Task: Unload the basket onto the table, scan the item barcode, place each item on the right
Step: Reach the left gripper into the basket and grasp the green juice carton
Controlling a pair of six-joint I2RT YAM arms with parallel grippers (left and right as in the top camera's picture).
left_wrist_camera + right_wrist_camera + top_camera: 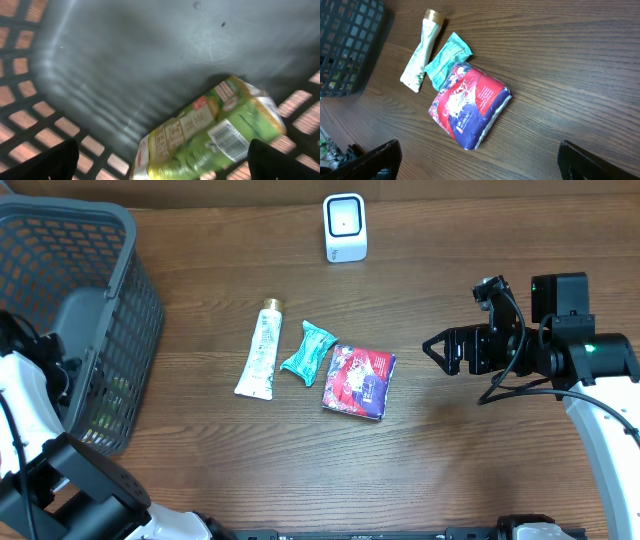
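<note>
Pick-up stage, I judge: left pincer [162, 162] open over the green packet [210, 130] in the basket [100, 220], right pincer [438, 352] open near the red packet [358, 380] on the worktop [500, 480]; the green packet next needs grasping for the scanner [345, 227]

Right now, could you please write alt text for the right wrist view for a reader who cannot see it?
A red and blue packet lies on the wooden table, centred ahead of the open right gripper. Beyond it lie a teal packet and a white tube with a gold cap; a dark mesh basket fills the top left corner.
</note>
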